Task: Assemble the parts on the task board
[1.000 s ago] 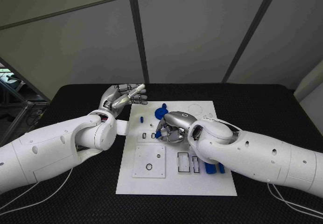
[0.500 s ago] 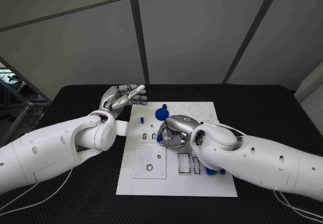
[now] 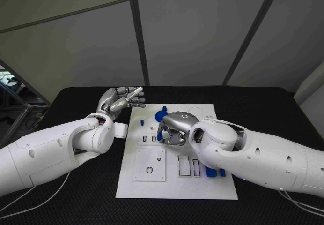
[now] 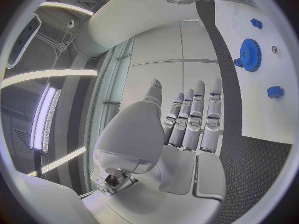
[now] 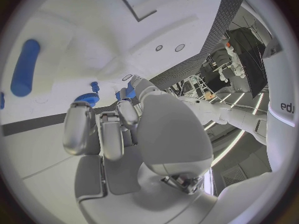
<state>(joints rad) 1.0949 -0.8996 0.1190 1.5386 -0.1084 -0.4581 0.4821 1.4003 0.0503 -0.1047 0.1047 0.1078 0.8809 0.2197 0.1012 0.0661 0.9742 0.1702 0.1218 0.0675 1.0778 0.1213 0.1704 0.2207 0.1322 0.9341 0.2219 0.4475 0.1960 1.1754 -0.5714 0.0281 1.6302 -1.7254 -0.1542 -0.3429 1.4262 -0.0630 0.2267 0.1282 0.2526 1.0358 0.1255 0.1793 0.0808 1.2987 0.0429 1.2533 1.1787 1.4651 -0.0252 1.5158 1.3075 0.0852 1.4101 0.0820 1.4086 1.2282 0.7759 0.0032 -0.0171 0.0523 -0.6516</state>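
Since a second ago the right hand [image 3: 173, 130] has stayed low over the middle of the task board [image 3: 177, 183], shifting only slightly, while the left hand [image 3: 121, 98] keeps hanging at about ten o'clock off the board's far-left corner.

Largest first: the black table [image 3: 270, 108] carries the white task board at its centre. The right hand hovers fingers-down over the board; the right wrist view shows its fingers [image 5: 118, 129] curled round a small blue part [image 5: 127, 92], apparently pinched at the tips. The left hand holds nothing, fingers [image 4: 196, 114] straight and side by side.

A blue gear [image 3: 162, 113] stands at twelve o'clock from the right hand, just beyond it. Blue bar parts [image 3: 215, 169] lie at five o'clock near the board's right edge. A small blue peg [image 3: 142, 122] stands at ten o'clock.

Risk, as I judge it: the pinched part is mostly hidden by the fingers, so a tilted insertion could jam it, or the knuckles could nudge the nearby gear.
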